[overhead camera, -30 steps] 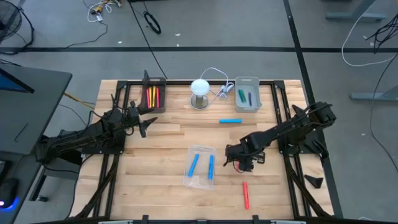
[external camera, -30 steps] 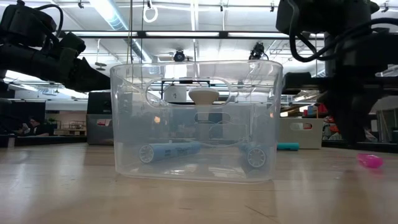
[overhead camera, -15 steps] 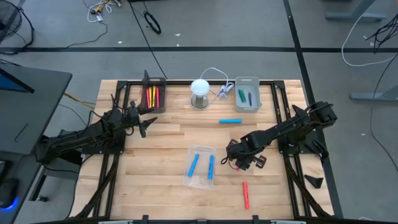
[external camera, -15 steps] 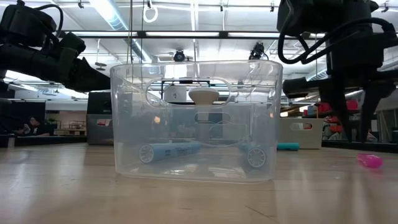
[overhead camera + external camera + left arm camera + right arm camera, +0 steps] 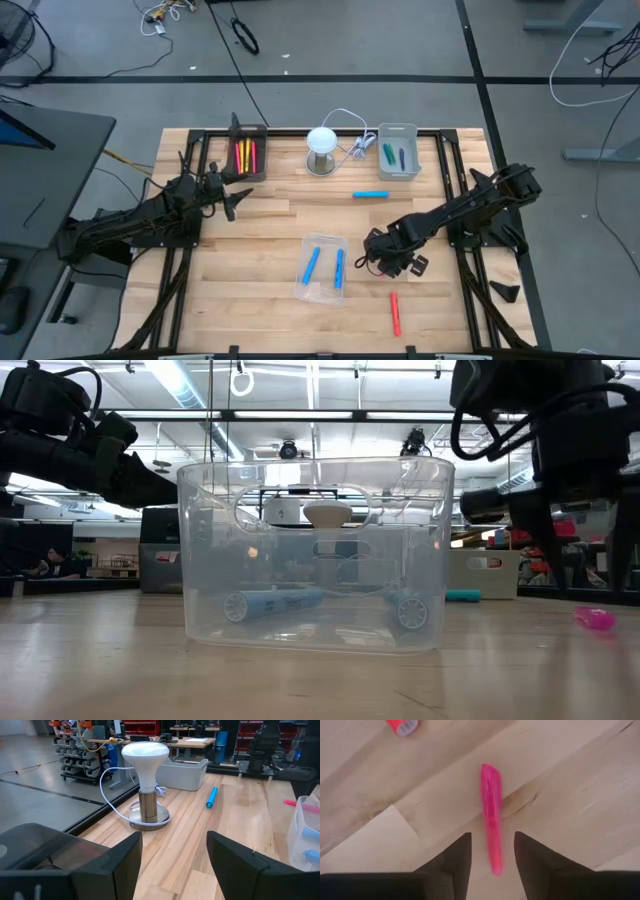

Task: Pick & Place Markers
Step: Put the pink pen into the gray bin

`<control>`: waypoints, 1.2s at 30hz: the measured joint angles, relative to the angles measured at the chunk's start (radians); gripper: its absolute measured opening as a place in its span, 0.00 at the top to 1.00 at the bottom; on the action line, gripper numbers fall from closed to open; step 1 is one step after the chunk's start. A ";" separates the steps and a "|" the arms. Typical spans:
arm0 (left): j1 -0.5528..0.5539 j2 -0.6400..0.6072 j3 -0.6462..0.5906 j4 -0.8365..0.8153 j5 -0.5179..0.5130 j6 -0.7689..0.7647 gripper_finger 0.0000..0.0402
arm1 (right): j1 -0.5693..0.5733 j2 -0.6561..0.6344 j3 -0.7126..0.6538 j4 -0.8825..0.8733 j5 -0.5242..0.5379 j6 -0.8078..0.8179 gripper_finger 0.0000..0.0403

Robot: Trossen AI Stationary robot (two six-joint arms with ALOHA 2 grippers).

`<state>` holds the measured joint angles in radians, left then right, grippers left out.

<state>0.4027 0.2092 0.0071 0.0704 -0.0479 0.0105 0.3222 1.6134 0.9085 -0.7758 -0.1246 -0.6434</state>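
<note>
A pink marker (image 5: 491, 815) lies flat on the wooden table, also seen low at the right in the low view (image 5: 595, 618). My right gripper (image 5: 492, 839) hangs above it, pointing down and open, one finger on either side of the marker and clear of it (image 5: 392, 264). A red marker (image 5: 394, 313) lies nearer the front edge, and a blue marker (image 5: 370, 194) lies farther back. Two blue markers rest in the clear tray (image 5: 323, 268). My left gripper (image 5: 172, 865) waits open at the table's left (image 5: 235, 200).
A black tray (image 5: 245, 155) with red and yellow markers stands at the far left. A grey tray (image 5: 397, 152) with green and blue markers stands at the far right. Between them is a white lamp (image 5: 321, 148) with its cord.
My right gripper has opened from shut and rolled about its downward axis while staying over the pink marker. The marker has not moved on the table.
</note>
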 joint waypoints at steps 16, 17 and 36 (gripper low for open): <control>0.000 0.000 0.000 0.000 0.000 0.000 0.43 | -0.001 -0.004 -0.121 0.153 0.030 -0.022 0.74; 0.000 0.000 0.000 0.000 0.000 0.000 0.43 | -0.001 -0.004 -0.122 0.156 0.031 -0.023 0.77; 0.000 0.000 0.000 0.000 0.000 0.000 0.43 | -0.021 -0.044 -0.035 0.034 -0.001 0.063 0.94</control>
<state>0.4028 0.2089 0.0074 0.0704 -0.0480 0.0105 0.3009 1.5693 0.8734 -0.7418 -0.1251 -0.5801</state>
